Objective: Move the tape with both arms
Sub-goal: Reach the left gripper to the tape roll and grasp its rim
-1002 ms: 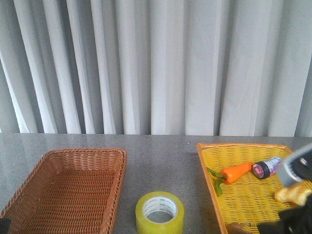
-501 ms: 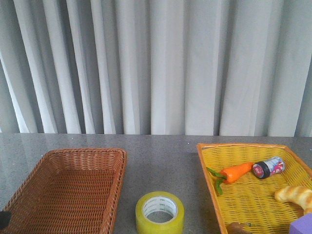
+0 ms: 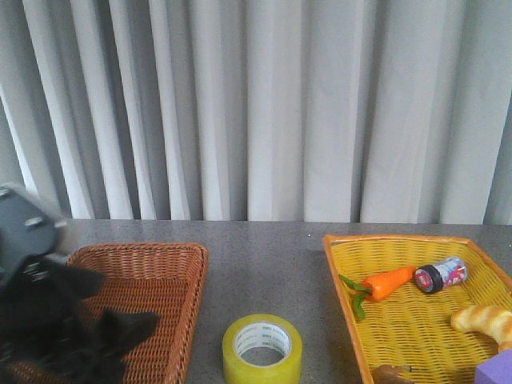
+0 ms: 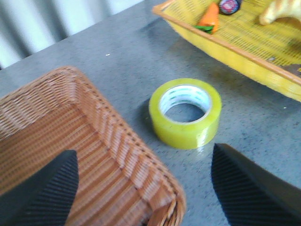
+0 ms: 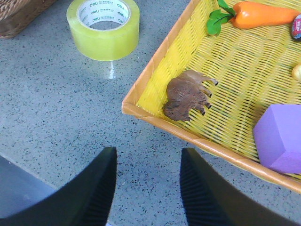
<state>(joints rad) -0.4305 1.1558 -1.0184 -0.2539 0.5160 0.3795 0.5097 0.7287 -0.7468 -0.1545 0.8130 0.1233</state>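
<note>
The tape (image 3: 262, 348), a yellow roll with a white printed core, lies flat on the grey table between the two baskets. It also shows in the left wrist view (image 4: 186, 113) and the right wrist view (image 5: 103, 28). My left arm (image 3: 48, 312) is a dark blur over the brown basket. My left gripper (image 4: 146, 188) is open and empty above that basket's near corner, short of the tape. My right gripper (image 5: 148, 188) is open and empty over bare table, apart from the tape, and is out of the front view.
The brown wicker basket (image 3: 172, 256) stands at the left. The yellow basket (image 3: 340, 276) at the right holds a carrot (image 3: 388, 282), a small jar (image 3: 438, 274), a bread piece (image 3: 482, 318), a brown animal toy (image 5: 188, 94) and a purple block (image 5: 280, 136).
My right arm has dropped out of the front view at the lower right. My left arm has swung up into the front view over the brown basket. The tape has not moved.
</note>
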